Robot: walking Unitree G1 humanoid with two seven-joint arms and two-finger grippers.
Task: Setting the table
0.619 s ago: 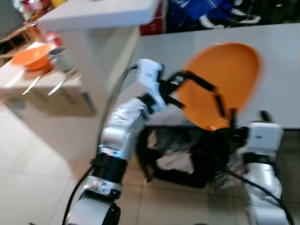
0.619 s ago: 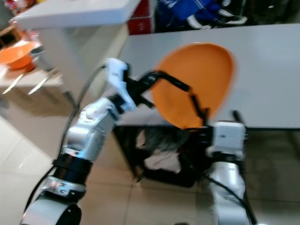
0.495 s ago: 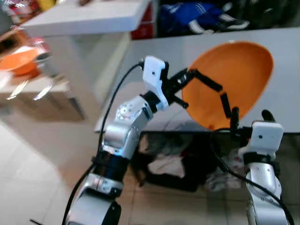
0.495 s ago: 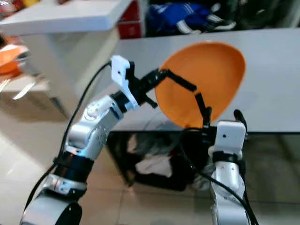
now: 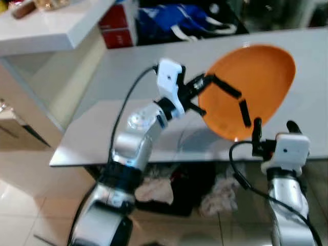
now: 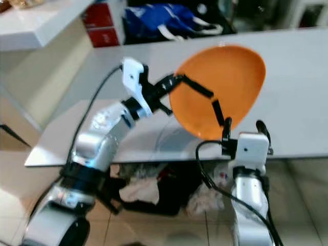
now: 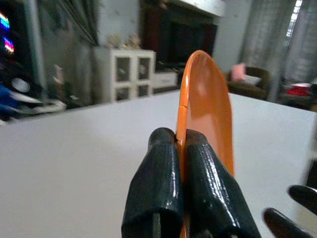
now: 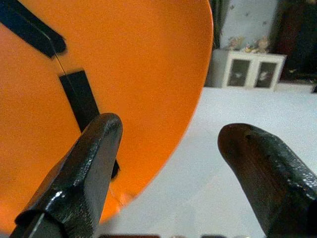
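Observation:
An orange plate (image 5: 256, 82) is held tilted up on its edge above the white table (image 5: 128, 118). My left gripper (image 5: 201, 88) is shut on the plate's left rim; the left wrist view shows both fingers (image 7: 153, 188) pinching the plate's thin edge (image 7: 203, 99). Black strips run across the plate's face. Just below the plate's lower rim, at the table's front edge, my right gripper (image 5: 274, 128) stands open. In the right wrist view the plate (image 8: 124, 74) sits beside one finger (image 8: 84, 173), and nothing is between the two.
A white counter (image 5: 46, 28) juts out at the upper left. A blue bag (image 5: 174, 20) and a red box (image 5: 115, 31) lie beyond the table's far edge. Crumpled cloths and a dark basket (image 5: 169, 189) sit on the tiled floor under the table.
The camera has swung, so the side table with the orange bowl has left the picture and the white table spreads wider. The plate and both grippers keep the same pose to each other.

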